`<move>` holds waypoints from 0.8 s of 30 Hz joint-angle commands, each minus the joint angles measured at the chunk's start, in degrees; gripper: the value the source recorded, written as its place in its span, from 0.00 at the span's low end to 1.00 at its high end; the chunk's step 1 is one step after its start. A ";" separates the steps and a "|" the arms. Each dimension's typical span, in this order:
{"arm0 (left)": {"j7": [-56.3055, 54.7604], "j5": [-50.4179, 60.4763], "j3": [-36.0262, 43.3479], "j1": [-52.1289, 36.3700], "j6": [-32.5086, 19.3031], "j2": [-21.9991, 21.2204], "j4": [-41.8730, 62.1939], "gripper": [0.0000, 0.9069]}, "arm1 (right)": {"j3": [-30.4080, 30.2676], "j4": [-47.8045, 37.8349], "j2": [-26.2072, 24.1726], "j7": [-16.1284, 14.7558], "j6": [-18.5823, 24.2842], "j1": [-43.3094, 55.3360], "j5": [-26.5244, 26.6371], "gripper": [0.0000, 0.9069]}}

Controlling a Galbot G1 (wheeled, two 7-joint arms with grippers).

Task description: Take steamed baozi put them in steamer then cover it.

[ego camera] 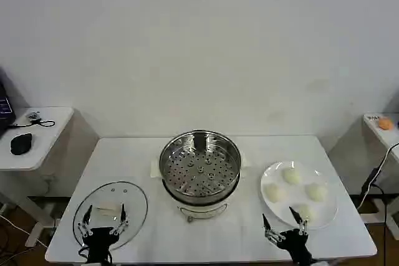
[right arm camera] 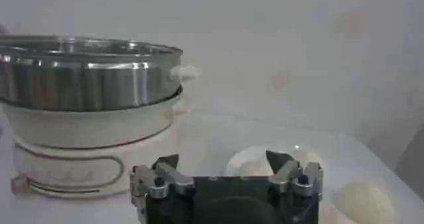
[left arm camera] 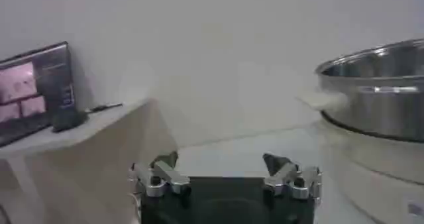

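Head view showed both end effectors released: right end effector should descend squarely over the nearest bun; left end effector hovered near the lid.

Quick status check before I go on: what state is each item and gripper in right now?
steamer: uncovered, empty
cover: off, flat on the table
steamed baozi: all four on the white plate
left gripper: open, over the cover
right gripper: open, at the plate's near edge

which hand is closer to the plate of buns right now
Right. The right hand sits open at the plate's near edge, beside the steamed baozi. The left hand hovers open over the cover, left of the steamer.
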 commanded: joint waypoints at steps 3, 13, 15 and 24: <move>8.23 3.79 -4.16 -2.54 3.79 0.57 -1.13 1.00 | 4.26 -0.94 -12.20 -3.29 -7.62 7.75 -6.53 1.00; 9.06 7.57 -5.46 -3.50 -1.87 0.00 2.55 1.00 | 5.09 -15.07 -34.68 -23.39 -8.79 22.74 -14.98 1.00; 8.78 7.30 -5.60 -3.87 -1.75 -0.12 3.55 1.00 | 3.42 -18.44 -38.36 -27.11 -6.47 26.61 -17.73 1.00; 8.84 7.28 -6.92 -3.39 -1.54 -0.28 2.97 1.00 | -17.22 -30.07 -47.33 -44.62 1.77 49.84 -25.92 1.00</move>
